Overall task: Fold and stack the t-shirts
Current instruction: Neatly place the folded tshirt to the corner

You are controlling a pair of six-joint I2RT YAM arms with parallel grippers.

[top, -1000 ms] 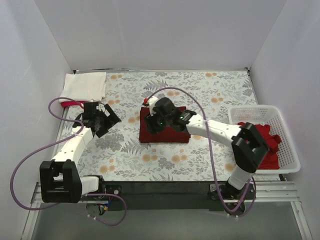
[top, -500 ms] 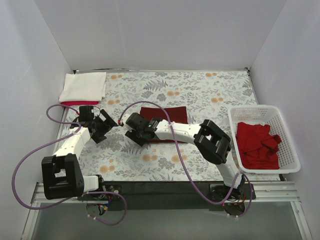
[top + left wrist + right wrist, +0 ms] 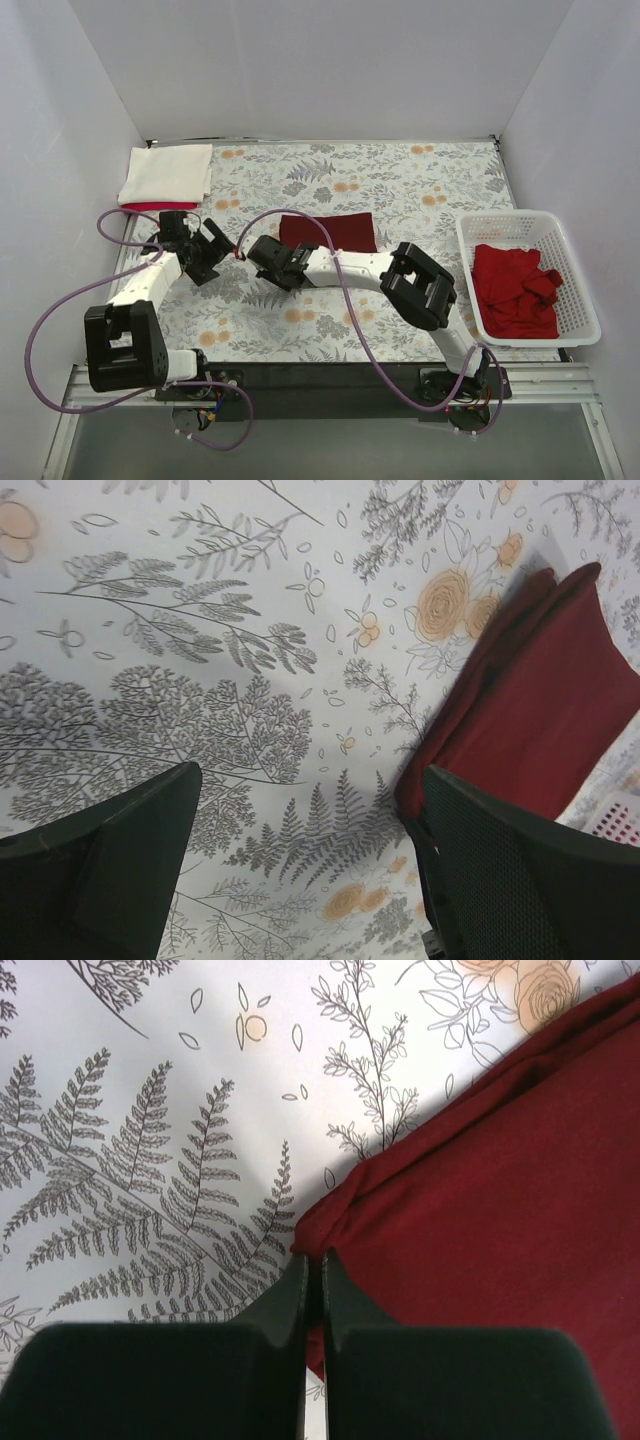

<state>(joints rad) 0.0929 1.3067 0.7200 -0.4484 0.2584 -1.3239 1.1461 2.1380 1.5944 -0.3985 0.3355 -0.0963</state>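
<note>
The right gripper (image 3: 312,1258) has its two fingers pressed flat together, only a hairline between them. Their tips sit right at the corner of the folded maroon shirt (image 3: 500,1210). The right finger lies over the cloth, the left over the flowered tablecloth (image 3: 150,1110). Its wrist camera does not settle whether any fabric is nipped between the tips. In the overhead view the gripper (image 3: 268,258) hides that corner, and the shirt (image 3: 328,230) spreads away behind it and to its right as a neat dark rectangle.

The left gripper (image 3: 310,880) is spread wide, with only bare tablecloth between its fingers. From its own camera the maroon shirt (image 3: 540,710) lies ahead and off to the right, showing the stacked edges of its folds, which the top view does not reveal. A scrap of white lattice basket (image 3: 612,822) shows beyond the shirt. Overhead, this gripper (image 3: 218,252) faces the right one, the two close together but apart.

Only the overhead view shows the rest. Behind the left gripper lies a folded cream-white shirt (image 3: 167,172), with a red shirt (image 3: 143,207) peeking from under its near edge. Far to the right of both grippers, the basket (image 3: 500,215) holds crumpled red shirts (image 3: 512,290).
</note>
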